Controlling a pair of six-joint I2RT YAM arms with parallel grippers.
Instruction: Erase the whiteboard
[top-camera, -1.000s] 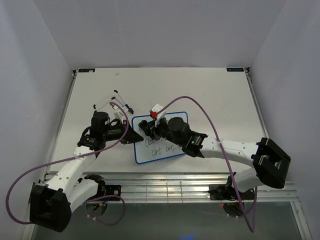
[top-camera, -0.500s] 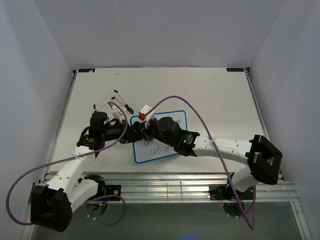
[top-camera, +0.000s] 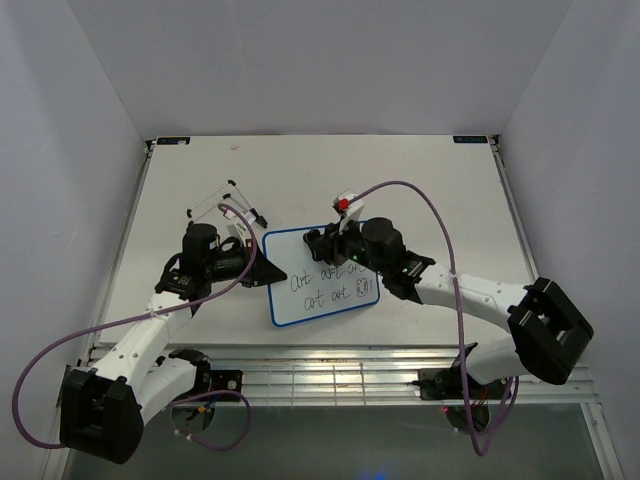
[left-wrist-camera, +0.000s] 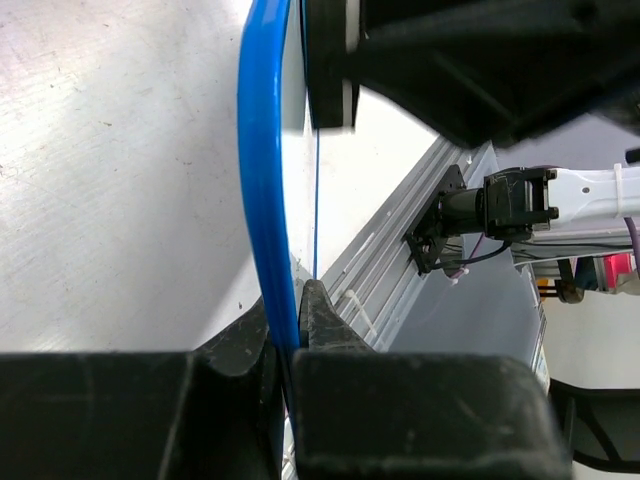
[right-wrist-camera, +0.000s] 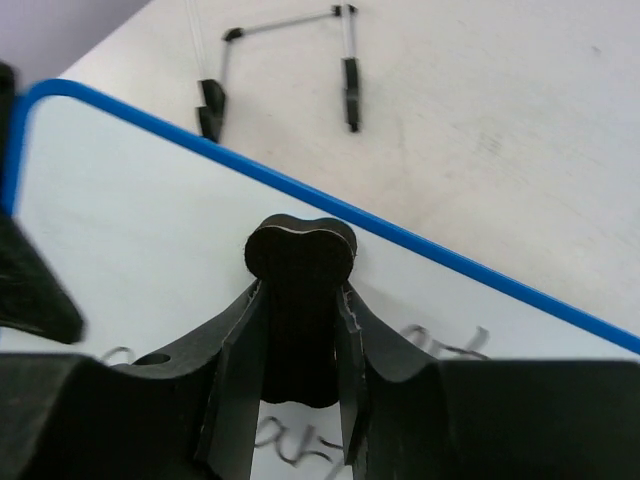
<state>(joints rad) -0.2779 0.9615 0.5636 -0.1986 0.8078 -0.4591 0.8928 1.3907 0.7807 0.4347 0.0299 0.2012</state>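
White table (top-camera: 430, 170), top view. Whiteboard (top-camera: 300, 303) is held up off the table by left gripper, approx mid-table, a bit twd 6 o'clock, blue rim, black handwriting on its face. Thin black wire stand (right-wrist-camera: 347, 95) lies at board's 10 o'clock, just beside that corner.
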